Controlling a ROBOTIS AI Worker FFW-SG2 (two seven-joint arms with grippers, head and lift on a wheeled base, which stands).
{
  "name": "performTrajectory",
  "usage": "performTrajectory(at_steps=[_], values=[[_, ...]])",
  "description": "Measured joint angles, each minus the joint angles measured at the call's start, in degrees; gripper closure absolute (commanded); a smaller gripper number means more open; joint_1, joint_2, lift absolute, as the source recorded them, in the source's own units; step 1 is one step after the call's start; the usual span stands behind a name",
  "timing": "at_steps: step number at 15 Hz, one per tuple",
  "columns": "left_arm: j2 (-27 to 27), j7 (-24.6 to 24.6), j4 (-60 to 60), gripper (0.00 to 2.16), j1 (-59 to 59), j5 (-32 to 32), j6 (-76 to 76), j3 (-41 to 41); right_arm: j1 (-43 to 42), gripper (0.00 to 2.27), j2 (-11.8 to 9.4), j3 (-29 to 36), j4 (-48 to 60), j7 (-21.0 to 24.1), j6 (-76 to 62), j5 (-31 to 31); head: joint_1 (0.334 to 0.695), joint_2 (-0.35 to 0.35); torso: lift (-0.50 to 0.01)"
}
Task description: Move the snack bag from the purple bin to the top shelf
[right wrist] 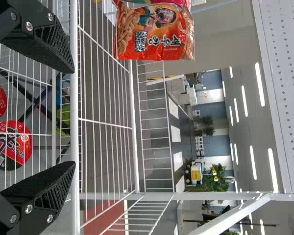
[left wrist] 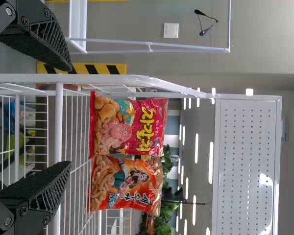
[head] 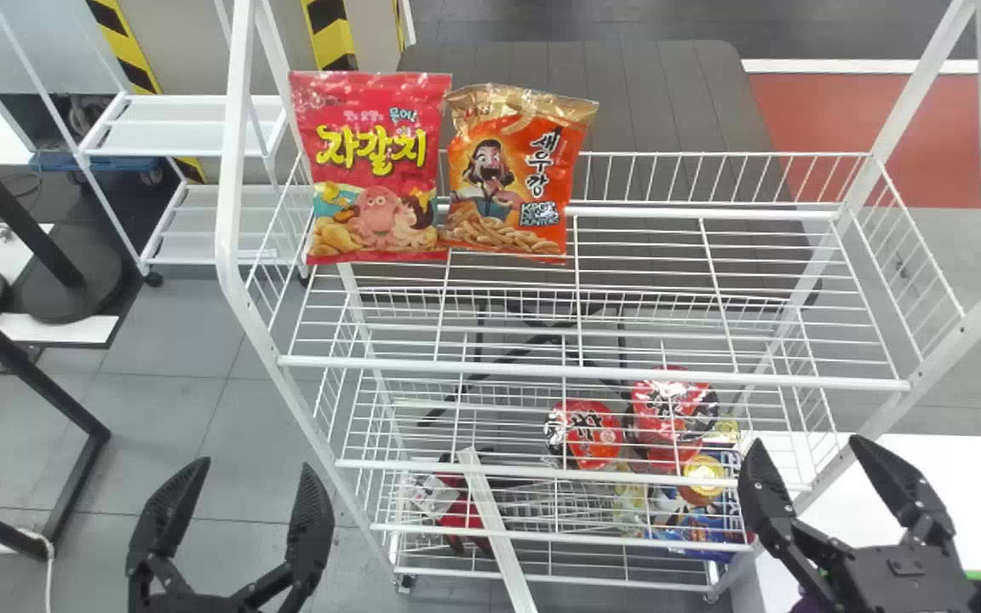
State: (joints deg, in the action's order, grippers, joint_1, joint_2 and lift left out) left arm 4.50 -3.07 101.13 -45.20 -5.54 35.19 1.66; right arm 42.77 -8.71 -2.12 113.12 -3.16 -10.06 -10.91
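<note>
Your left gripper and right gripper have wide, empty jaws. The orange snack bag stands on the top shelf, forward and left of the right gripper; placing looks done.

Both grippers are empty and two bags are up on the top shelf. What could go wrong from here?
The red bag and orange bag stand upright side by side on the top shelf, so a nudge to one might topple both.

In the head view, the right gripper overlaps the rack's right front post; the gap in depth is unclear, so its open fingers may snag there if it rises.
</note>
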Motion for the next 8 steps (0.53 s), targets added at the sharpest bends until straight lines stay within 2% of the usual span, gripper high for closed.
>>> performTrajectory(at_steps=[8], values=[[-0.30,0.75,0.05,0.15,-0.23,0.71,0.28,-0.12,-0.14,0.17,0.01,-0.51,-0.27,0.00,-0.78,0.43,0.695,0.071,0.000]])
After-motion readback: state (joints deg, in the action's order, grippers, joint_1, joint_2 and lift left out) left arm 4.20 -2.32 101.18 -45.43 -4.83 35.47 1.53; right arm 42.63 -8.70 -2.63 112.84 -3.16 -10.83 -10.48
